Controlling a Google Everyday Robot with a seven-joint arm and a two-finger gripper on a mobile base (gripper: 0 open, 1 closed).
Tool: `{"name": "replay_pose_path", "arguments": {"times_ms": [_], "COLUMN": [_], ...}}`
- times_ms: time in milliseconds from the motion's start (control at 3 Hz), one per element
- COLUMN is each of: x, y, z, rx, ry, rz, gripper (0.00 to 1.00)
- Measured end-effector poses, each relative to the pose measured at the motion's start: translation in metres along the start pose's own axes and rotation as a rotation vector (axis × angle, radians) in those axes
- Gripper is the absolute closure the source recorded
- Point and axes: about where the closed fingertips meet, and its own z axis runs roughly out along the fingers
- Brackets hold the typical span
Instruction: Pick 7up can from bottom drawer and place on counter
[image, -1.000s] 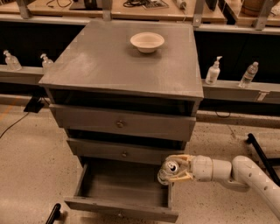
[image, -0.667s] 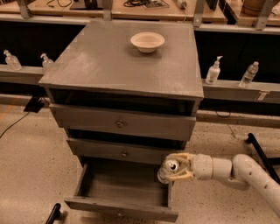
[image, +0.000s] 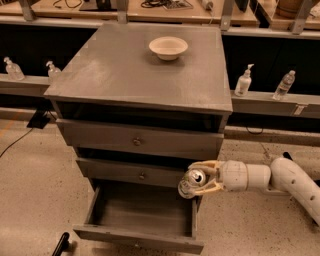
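Observation:
The 7up can (image: 190, 182) is a small can with a shiny silver lid, held tilted in my gripper (image: 198, 178). The gripper is shut on the can and reaches in from the right on a white arm (image: 280, 180). It holds the can above the right rear corner of the open bottom drawer (image: 141, 215), whose grey floor is bare. The counter (image: 135, 67) is the wide grey slab on top of the cabinet, well above the can.
A pale bowl (image: 168, 47) sits at the back middle of the counter. Two closed drawer fronts with round knobs (image: 136, 142) lie above the open drawer. Clear bottles (image: 243, 81) stand on ledges at both sides. A black object (image: 61, 244) lies on the floor at lower left.
The gripper and the can have risen a little; otherwise nothing has visibly changed.

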Motion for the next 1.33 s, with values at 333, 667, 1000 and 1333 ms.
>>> {"name": "replay_pose_path", "arguments": {"times_ms": [333, 667, 1000, 1333], "x": [-0.075, -0.118, -0.163, -0.199], "y": [-0.004, -0.011, -0.032, -0.058], "z": [0.004, 0.009, 0.018, 0.026], "rx": [-0.092, -0.155, -0.218, -0.238], "ry": [-0.005, 0.02, 0.079, 0.131], "rz": [-0.075, -0.087, -0.1, -0.095], "gripper": [1.0, 1.0, 1.0, 1.0]}}
